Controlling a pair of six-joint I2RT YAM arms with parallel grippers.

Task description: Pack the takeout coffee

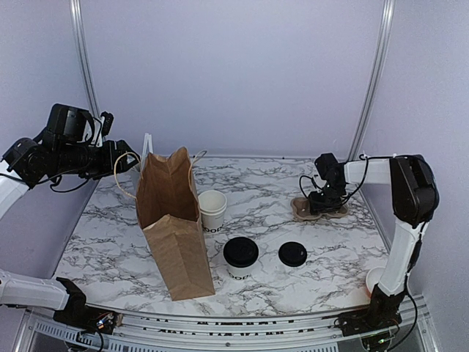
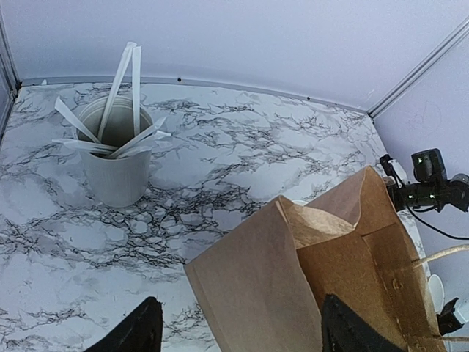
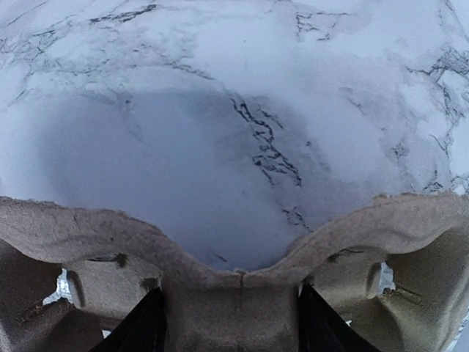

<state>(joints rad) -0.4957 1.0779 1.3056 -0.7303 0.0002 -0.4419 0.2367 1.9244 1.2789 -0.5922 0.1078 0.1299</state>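
Pickup step: right gripper [image 3: 229, 308] straddles the pulp cup carrier [image 3: 410, 220], grip unclear; left gripper [image 2: 240, 308] gapes empty; next, squeeze and lift.

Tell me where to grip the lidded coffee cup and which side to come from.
I would grip the white paper wall just below the black lid of the lidded cup, coming in level from its right. It stands upright, the paper bag stands close on its left, and the flat loose lid lies nearest to the right, apart from it.
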